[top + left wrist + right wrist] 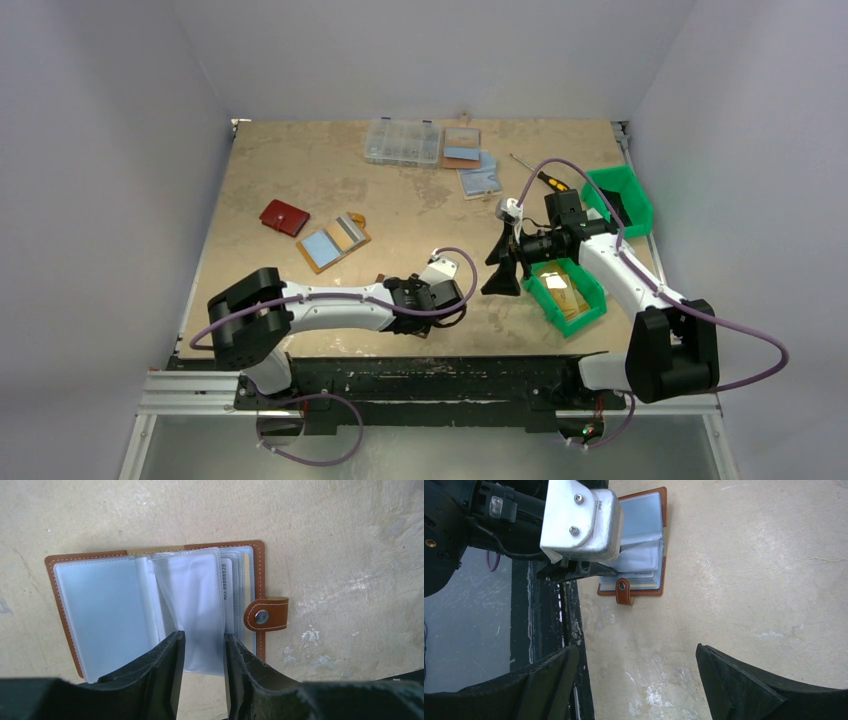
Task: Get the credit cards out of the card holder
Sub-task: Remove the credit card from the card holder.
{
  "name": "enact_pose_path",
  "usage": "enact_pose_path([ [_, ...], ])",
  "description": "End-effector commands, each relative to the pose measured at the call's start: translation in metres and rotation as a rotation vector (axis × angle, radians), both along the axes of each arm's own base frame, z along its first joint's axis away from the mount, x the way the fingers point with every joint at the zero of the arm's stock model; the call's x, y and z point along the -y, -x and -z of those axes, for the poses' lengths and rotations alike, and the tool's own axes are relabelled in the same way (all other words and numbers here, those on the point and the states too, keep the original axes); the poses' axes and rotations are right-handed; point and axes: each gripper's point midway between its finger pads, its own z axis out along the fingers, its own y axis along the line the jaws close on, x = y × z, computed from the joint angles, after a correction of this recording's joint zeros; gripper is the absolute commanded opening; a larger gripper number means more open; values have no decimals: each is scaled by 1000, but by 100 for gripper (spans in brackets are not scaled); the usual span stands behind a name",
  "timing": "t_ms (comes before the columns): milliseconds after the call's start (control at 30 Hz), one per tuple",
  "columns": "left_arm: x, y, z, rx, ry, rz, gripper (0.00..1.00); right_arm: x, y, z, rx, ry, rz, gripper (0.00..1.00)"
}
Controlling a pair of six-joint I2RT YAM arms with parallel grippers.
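Low in the left wrist view, the left gripper [202, 637] stands half closed around one clear sleeve [197, 600] of the open card holder [257, 570]; whether it pinches, I cannot tell. A numbered credit card [227, 582] sits inside. Only the top view shows, further right, the gold card [560, 285] in the green bin [592, 300]. The right gripper [636, 650] gapes wide, empty.

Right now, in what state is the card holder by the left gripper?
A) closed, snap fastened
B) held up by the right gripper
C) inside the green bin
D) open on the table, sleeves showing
D: the card holder lies open on the table, sleeves fanned, snap tab undone.
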Motion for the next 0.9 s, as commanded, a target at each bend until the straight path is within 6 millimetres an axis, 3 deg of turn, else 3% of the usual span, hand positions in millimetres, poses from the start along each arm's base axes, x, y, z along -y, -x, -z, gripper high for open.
enact_pose_path([
  [0,-10,-13,-20,70,1,-36,37,-3,-6,-13,48,-11,-16,99],
  [600,-50,-36,-40,118,-33,-125,41,-3,-5,-12,41,-10,-22,99],
  [767,-78,-46,-39,115,-66,-198,32,-3,-5,-12,40,-9,-23,99],
  [867,-94,-53,-43,115,-62,-247,32,-3,-5,-12,40,-9,-24,99],
])
